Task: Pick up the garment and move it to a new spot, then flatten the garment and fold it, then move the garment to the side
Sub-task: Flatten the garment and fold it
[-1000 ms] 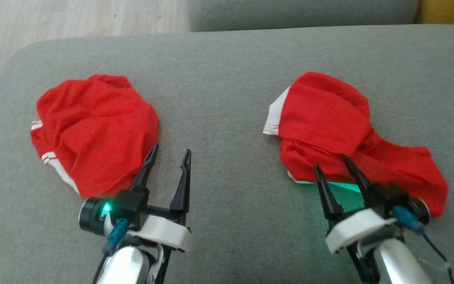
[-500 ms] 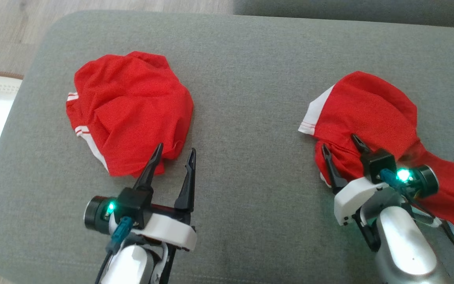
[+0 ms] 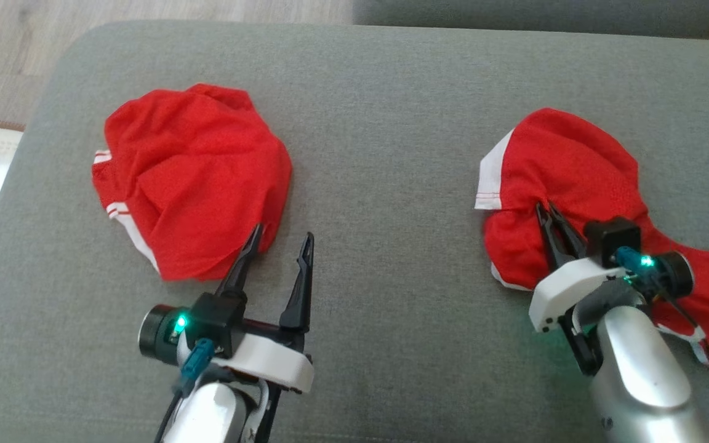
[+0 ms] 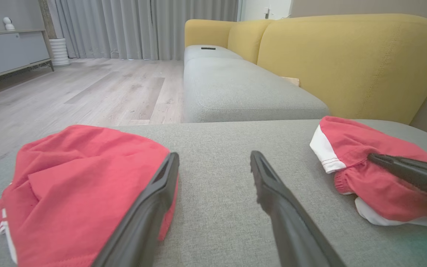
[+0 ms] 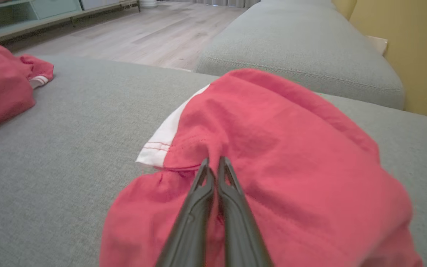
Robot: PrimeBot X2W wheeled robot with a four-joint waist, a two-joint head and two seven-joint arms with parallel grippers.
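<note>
right gripper: fingers pressed together, fold of right garment pinched near its white hem | right garment: seen crumpled on grey cushion, right side | left gripper: spread, held low, one fingertip at left garment edge

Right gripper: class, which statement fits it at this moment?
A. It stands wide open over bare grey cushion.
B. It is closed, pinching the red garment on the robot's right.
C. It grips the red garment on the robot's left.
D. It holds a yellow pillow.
B: the right gripper has its fingers pressed together in a puckered fold of the right-hand red garment.
</note>
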